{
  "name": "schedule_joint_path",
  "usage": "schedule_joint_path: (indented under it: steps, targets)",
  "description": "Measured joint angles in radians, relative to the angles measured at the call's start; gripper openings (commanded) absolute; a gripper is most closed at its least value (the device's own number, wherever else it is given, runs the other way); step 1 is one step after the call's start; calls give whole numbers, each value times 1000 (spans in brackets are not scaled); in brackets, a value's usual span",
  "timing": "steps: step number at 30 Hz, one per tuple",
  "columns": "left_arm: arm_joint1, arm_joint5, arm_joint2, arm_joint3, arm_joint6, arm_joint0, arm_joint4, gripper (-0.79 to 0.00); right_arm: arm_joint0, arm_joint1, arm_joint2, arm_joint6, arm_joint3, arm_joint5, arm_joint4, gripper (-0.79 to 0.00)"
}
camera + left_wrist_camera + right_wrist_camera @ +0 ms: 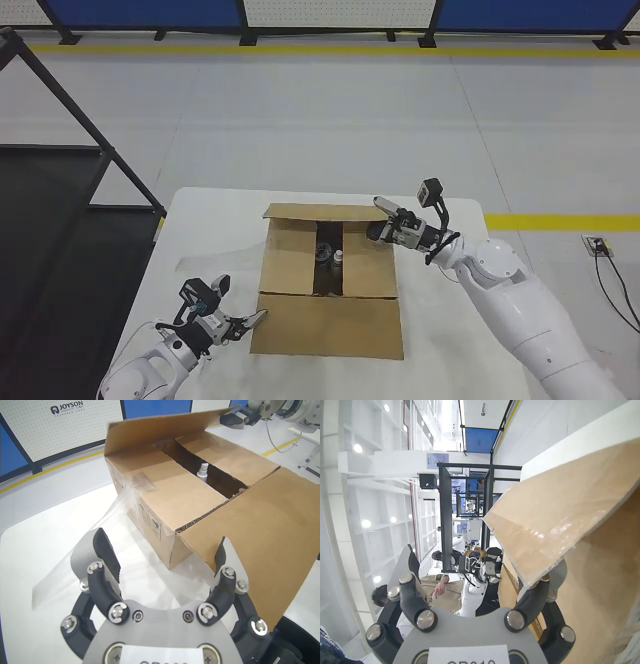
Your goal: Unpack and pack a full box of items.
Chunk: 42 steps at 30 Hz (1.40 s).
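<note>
Box: a brown cardboard box [290, 262] sits in the lower middle of the top view on the white bench [205, 225]. Its 2 inner flaps lie nearly flat, with a dark gap between them.
Near flap: the near flap [325, 327] is folded outward and down toward the lower edge of the frame.
Far flap: the far flap [325, 211] stands tilted up at the box's upper edge.
Contents: a white spray bottle [202, 471] stands upright in the gap. A dark item beside it is too small to tell.
Tape: a strip of clear tape [117, 505] hangs from the box's side down to the bench.
Left end effector: the left end effector [161, 536] is released, with its 2 fingers spread wide. It is at the lower left of the top view, just beside the box's near left corner and the near flap, and holds nothing.
Right end effector: the right end effector [380, 220] is also released and spread wide. It is at the right end of the far flap, right of centre in the top view. The flap's corner lies at 1 finger [532, 595]; I cannot tell whether they touch.
</note>
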Motion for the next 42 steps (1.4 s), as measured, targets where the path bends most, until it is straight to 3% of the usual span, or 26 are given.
schedule_joint_path:
  steps: [9,21,25,31,42]
  targets:
    - [0,10,10,3,12,10,-9,0,125,-59,-52,-209,63,21,-73,0]
    - [0,15,17,-3,-2,7,-24,0,129,-61,-54,-212,68,23,-73,0]
    - [0,15,17,-4,-2,8,-23,0,125,-72,-51,-244,67,67,-60,0]
    - [2,13,21,-18,8,29,0,0,219,-120,-64,-217,212,108,48,0]
    - [3,35,21,-27,33,60,18,0,354,-241,-168,-304,500,149,30,0]
